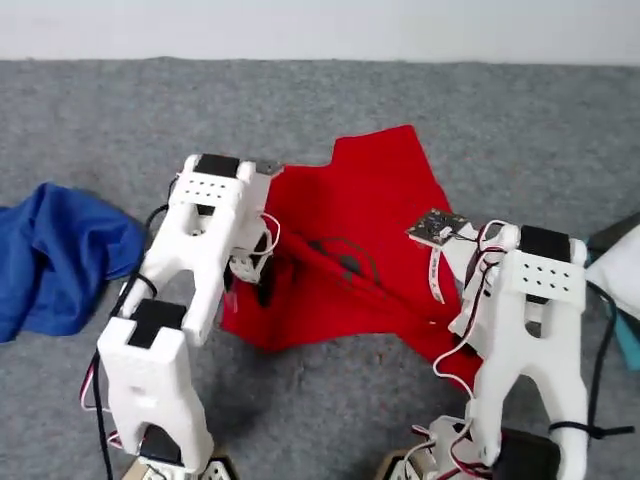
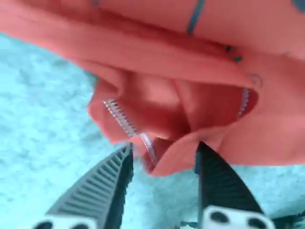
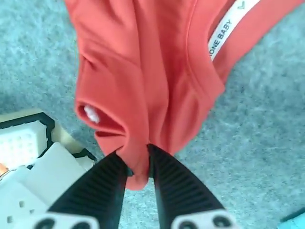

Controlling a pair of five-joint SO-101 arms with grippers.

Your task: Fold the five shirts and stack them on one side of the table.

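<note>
A red shirt (image 1: 370,210) lies crumpled and partly folded on the grey carpeted table (image 1: 300,100), between the two arms. My left gripper (image 2: 164,148) is open at the shirt's left edge, and a fold of red hem (image 2: 162,157) with white stitching dips between its fingers. In the high view that gripper (image 1: 250,275) sits low at the shirt's left border. My right gripper (image 3: 136,157) is shut on a bunched fold of the red shirt (image 3: 143,86) near the collar and its white label (image 3: 226,33). A crumpled blue shirt (image 1: 55,255) lies at the far left.
White cloth (image 1: 618,270) and a teal piece (image 1: 628,345) lie at the right edge, beside the right arm (image 1: 525,290). A white arm base (image 3: 24,143) with a black rim stands close to the right gripper. Bare carpet stretches along the back.
</note>
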